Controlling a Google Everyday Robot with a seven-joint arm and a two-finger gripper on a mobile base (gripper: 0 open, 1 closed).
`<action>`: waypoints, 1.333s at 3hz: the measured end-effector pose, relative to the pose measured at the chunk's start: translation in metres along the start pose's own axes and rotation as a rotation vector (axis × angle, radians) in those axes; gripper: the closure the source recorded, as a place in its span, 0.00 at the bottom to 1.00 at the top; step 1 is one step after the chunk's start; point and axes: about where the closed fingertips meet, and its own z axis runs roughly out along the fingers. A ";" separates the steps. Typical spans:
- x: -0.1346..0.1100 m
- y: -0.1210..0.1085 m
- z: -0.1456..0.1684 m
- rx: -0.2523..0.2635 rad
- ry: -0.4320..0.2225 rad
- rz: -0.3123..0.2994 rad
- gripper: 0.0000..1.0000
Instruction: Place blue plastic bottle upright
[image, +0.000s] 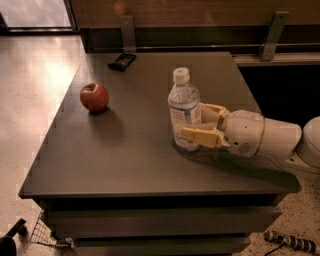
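Note:
The blue plastic bottle (183, 107), clear with a white cap and a pale label, stands upright right of the middle of the dark table (125, 150). My gripper (193, 121) reaches in from the right and is shut on the bottle's lower half. One yellow finger (200, 136) lies across its front; the other (214, 108) is at its back right side. The bottle's base is at the table top; I cannot tell whether it touches.
A red apple (94, 96) sits on the table's left part. A small black object (122, 61) lies at the far edge. The table's front and right edges are near my arm (265, 137). A wall rail runs behind the table.

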 end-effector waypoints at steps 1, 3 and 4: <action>-0.002 0.000 0.000 0.000 0.000 0.000 1.00; -0.002 0.001 0.001 -0.002 0.000 0.000 0.54; -0.002 0.001 0.001 -0.002 0.000 0.000 0.30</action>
